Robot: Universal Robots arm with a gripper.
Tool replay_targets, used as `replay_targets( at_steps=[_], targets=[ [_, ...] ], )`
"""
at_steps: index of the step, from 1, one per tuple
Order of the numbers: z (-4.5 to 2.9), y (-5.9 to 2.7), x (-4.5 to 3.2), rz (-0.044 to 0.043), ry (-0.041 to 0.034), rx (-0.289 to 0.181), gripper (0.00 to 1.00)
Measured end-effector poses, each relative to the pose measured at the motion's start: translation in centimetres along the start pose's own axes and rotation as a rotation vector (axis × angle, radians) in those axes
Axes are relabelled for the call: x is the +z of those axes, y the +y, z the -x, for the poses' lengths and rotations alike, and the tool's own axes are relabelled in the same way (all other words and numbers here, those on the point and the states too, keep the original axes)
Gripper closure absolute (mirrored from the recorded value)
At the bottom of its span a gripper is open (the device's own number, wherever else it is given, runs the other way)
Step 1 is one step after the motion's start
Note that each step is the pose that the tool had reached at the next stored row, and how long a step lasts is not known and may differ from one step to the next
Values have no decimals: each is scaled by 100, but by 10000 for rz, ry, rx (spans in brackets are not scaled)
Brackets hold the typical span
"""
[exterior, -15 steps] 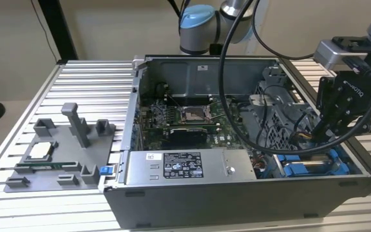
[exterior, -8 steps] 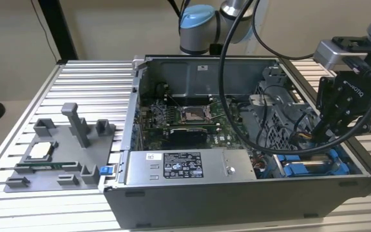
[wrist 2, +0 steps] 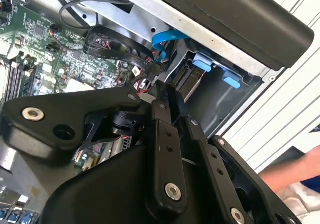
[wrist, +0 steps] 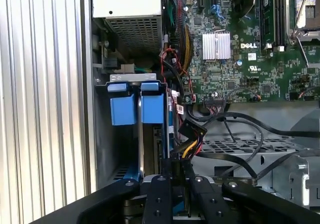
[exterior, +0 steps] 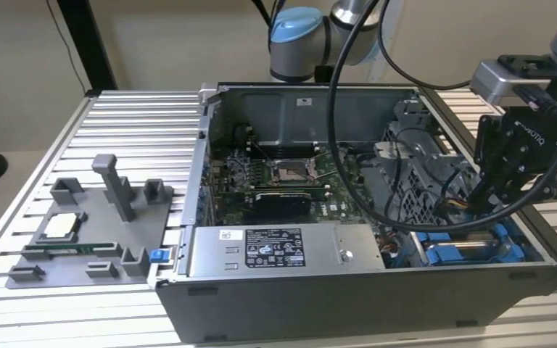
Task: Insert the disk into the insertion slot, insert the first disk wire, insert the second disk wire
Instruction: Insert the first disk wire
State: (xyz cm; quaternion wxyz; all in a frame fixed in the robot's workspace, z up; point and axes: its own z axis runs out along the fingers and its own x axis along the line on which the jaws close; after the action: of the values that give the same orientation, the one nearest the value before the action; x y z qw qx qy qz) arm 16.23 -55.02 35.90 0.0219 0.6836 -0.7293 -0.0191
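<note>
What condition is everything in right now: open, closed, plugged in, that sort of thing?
computer case: open, side panel off.
disk: seated in its slot.
disk wire: plug hanging loose, apparently unplugged, its wires pinched in the gripper.
gripper: shut on the disk wire.
processor socket: looks empty.

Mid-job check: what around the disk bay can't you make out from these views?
1. The disk sockets, first wrist view: hidden behind the gripper and the black plug.
2. How deep the disk sits, exterior view: the black cable and the gripper cover the bay.
3. The person, second wrist view: blurred and cut off by the edge.
</note>
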Motion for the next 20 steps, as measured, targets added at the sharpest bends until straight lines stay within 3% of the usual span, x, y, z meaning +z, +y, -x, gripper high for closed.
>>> replay_targets(
  at_steps=[6, 8, 11, 15, 16, 20],
  targets=[
    [-4, 1, 0, -1, -1, -2, 100],
    [-12, 1, 0, -39, -2, -56, 100],
    [-43, 0, 1, -247, -11, -137, 100],
    [-103, 27, 14, -669, -59, -142, 100],
    [-108, 49, 22, -734, -71, -142, 100],
    [-115, 83, 44, -760, -82, -143, 100]
  ],
)
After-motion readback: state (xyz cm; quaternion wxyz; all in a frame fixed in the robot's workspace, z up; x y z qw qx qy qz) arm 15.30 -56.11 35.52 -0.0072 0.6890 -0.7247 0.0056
